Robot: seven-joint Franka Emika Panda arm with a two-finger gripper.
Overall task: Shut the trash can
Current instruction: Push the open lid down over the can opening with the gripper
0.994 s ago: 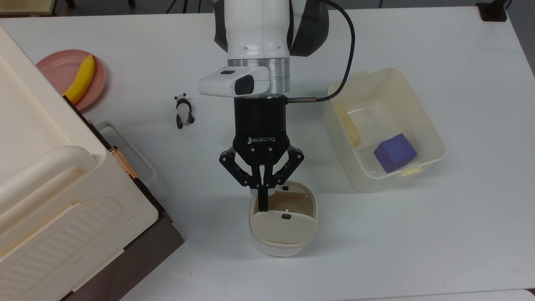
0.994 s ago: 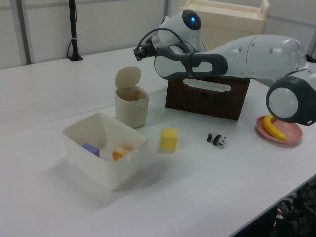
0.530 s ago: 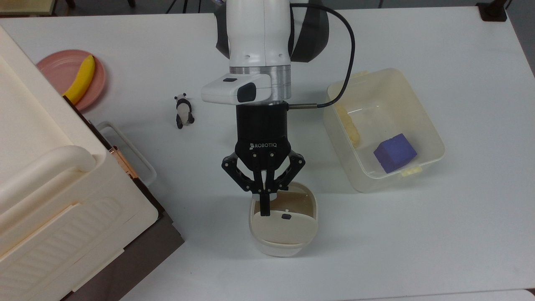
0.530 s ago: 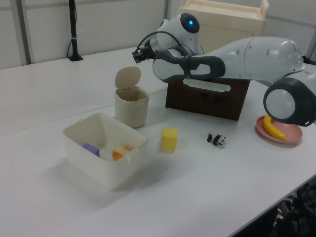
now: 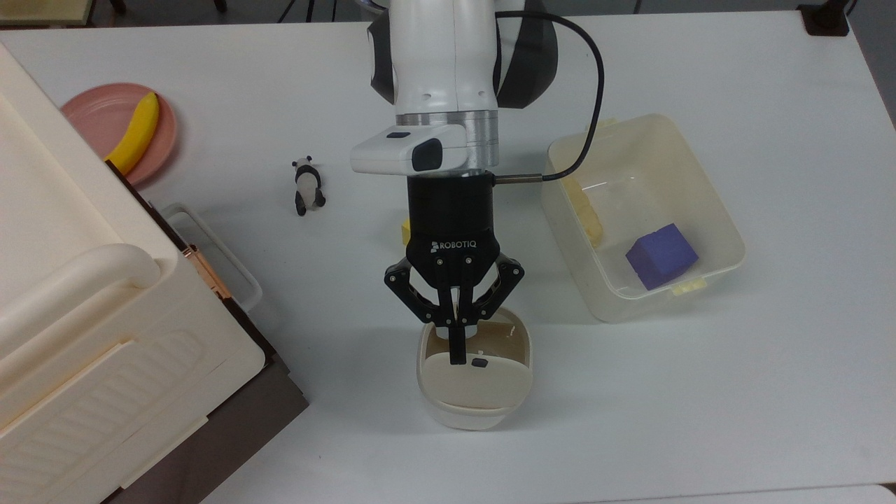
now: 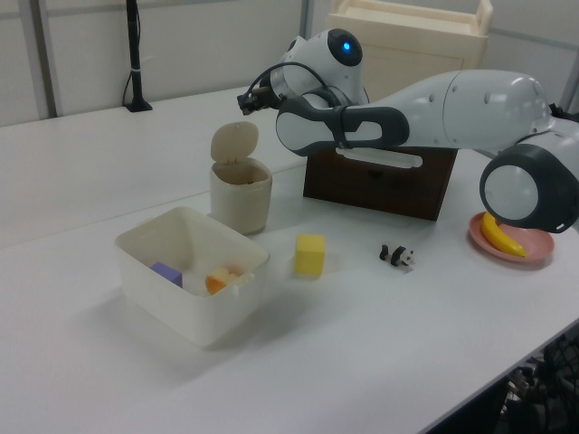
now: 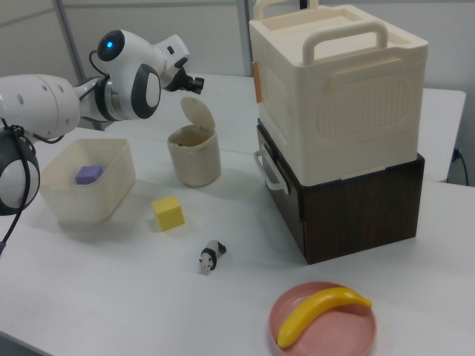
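Claw (image 5: 458,350) over open trash can (image 5: 474,392), tub (image 5: 707,210) beside

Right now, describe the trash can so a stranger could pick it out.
On the white table, beside the translucent tub holding a purple cube, stands the trash can. It is small, cream and round-cornered, with its hinged lid standing open, unlike the lidless tub.
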